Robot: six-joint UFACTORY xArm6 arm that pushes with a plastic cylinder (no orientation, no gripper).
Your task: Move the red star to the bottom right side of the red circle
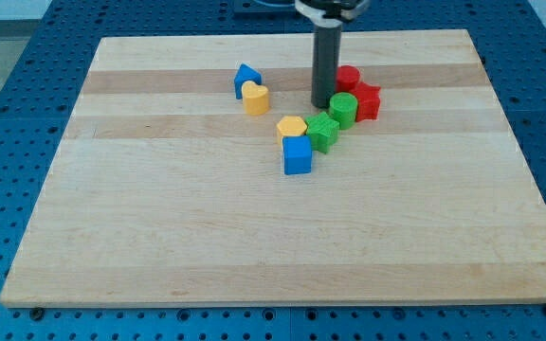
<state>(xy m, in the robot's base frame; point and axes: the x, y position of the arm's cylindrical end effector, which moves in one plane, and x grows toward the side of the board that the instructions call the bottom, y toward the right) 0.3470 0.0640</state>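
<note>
The red circle (349, 78) sits right of the board's top middle. The red star (367, 100) lies just below and to its right, touching it. A green circle (343, 110) rests against the star's left side. My tip (321, 103) stands just left of the red circle and the green circle, close to both.
A green star (323, 131), a yellow hexagon (292, 127) and a blue cube (298, 155) run down-left from the green circle. A blue block (246, 78) and a yellow heart (256, 98) sit left of my tip. The wooden board (159, 237) lies on a blue perforated table.
</note>
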